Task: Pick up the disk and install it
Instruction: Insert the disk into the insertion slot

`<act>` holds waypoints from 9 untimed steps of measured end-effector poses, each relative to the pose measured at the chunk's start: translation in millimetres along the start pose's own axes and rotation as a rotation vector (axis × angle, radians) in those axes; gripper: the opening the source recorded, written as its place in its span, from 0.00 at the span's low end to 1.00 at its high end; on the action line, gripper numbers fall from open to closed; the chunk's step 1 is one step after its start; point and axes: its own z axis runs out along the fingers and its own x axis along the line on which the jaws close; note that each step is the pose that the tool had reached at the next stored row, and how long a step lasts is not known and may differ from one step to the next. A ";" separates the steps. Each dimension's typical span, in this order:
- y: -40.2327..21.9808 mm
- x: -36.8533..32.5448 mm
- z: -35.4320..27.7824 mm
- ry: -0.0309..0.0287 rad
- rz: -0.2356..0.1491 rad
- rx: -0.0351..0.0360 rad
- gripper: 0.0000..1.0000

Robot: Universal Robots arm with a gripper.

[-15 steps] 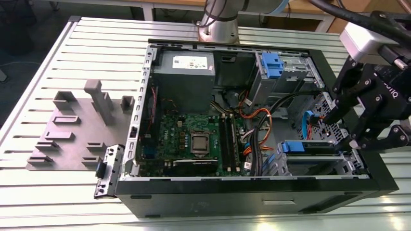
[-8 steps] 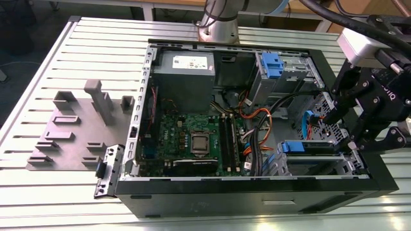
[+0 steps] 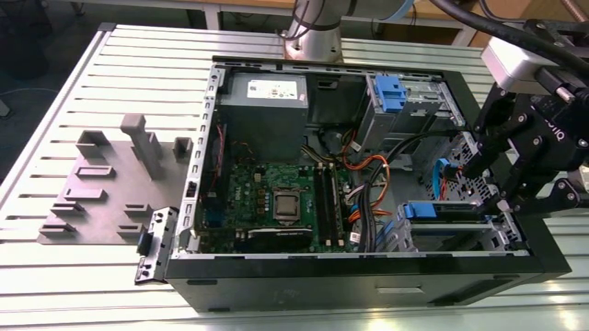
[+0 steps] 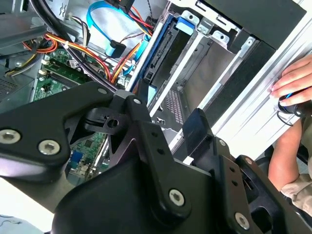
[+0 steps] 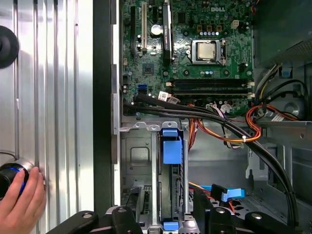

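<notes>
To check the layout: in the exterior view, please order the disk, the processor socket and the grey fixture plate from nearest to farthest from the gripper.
1. disk, in the drive cage beside the gripper.
2. processor socket, on the motherboard.
3. grey fixture plate, outside the case, exterior view's left.

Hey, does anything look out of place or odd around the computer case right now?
A person's hand rests on a round black device on the slatted table beside the open computer case, close to the gripper. Nothing looks damaged.
</notes>
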 end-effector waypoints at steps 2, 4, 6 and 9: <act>0.0 -0.1 0.0 0.0000 0.000 0.0000 0.55; 0.0 -0.1 0.4 -0.0001 0.000 0.0000 0.55; 0.0 -0.1 1.0 0.0001 0.000 0.0000 0.55; 0.0 -0.1 1.3 0.0001 0.000 0.0000 0.55</act>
